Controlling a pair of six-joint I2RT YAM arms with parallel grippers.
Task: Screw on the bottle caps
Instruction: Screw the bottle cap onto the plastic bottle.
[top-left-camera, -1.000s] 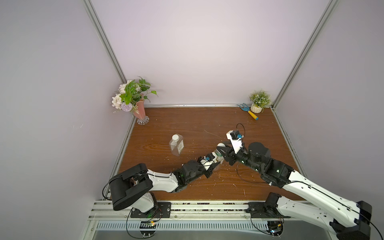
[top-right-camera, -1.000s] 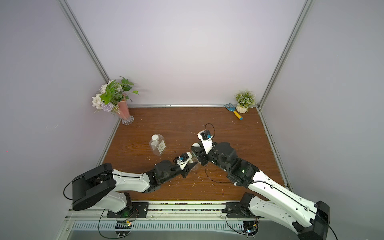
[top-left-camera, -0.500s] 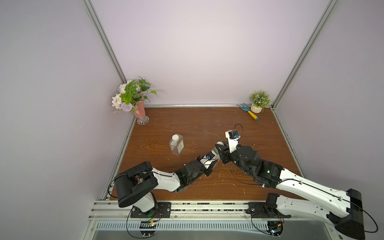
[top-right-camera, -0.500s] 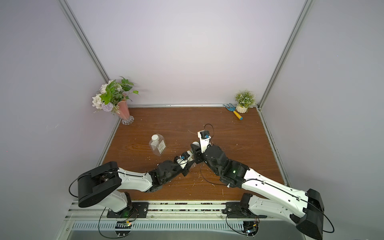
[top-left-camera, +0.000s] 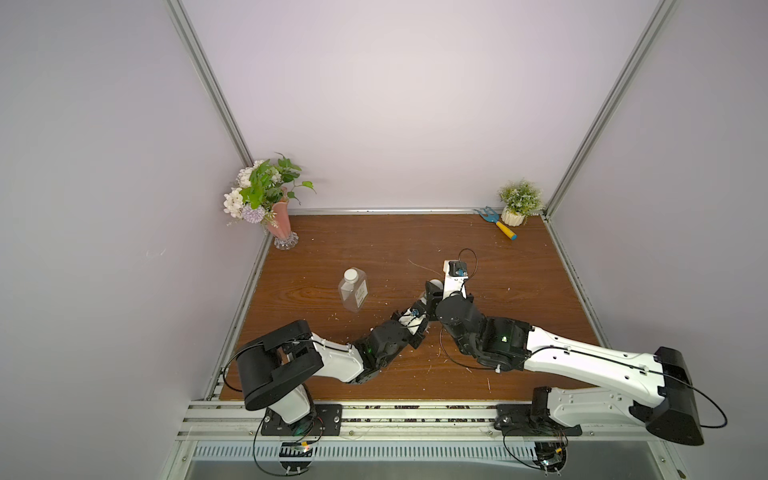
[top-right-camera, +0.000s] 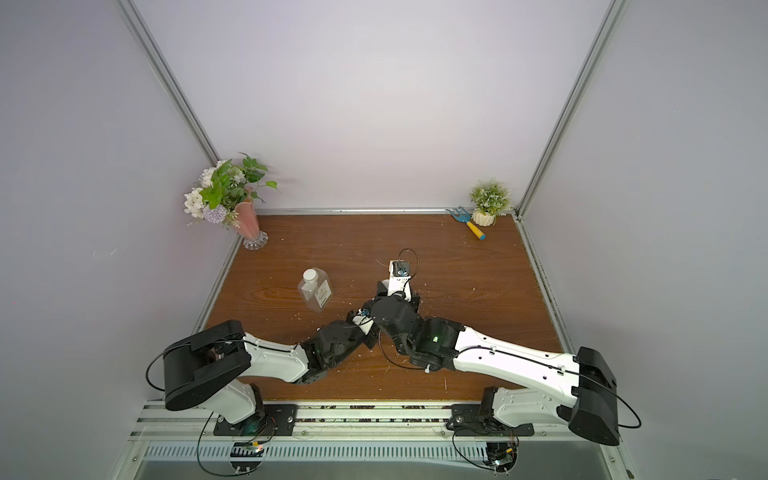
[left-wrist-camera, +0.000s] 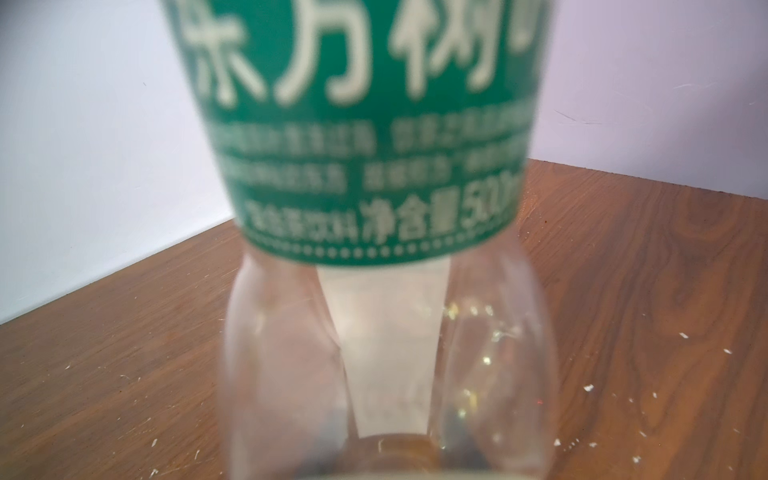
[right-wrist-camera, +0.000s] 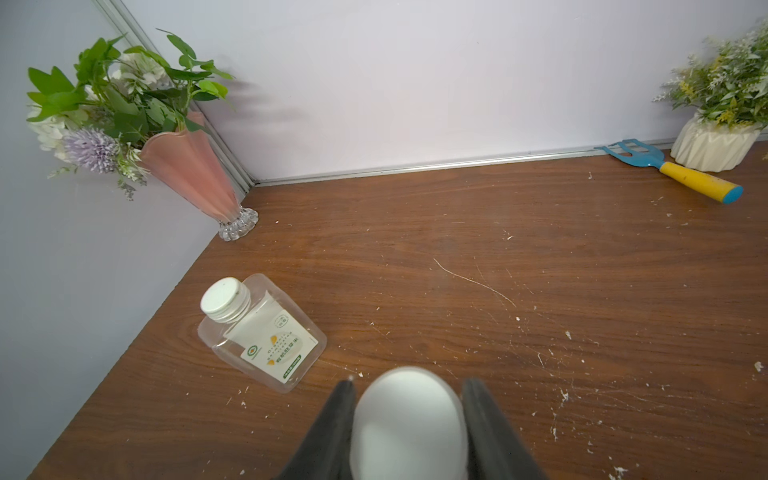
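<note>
Turning since a second ago, the right claw (right-wrist-camera: 409, 384) pinches a white cap (right-wrist-camera: 409, 419) at the centre of both top views, just beside the left claw (top-left-camera: 424, 301), which clamps the green-labelled bottle (left-wrist-camera: 374, 124). Left of them, the capped square bottle (top-left-camera: 353, 289) stands on the tabletop (top-left-camera: 519, 291).

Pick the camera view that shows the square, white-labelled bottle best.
The right wrist view: the square bottle stands close, its cap and label plain. Both top views show it small from above; the left wrist view misses it.
</note>
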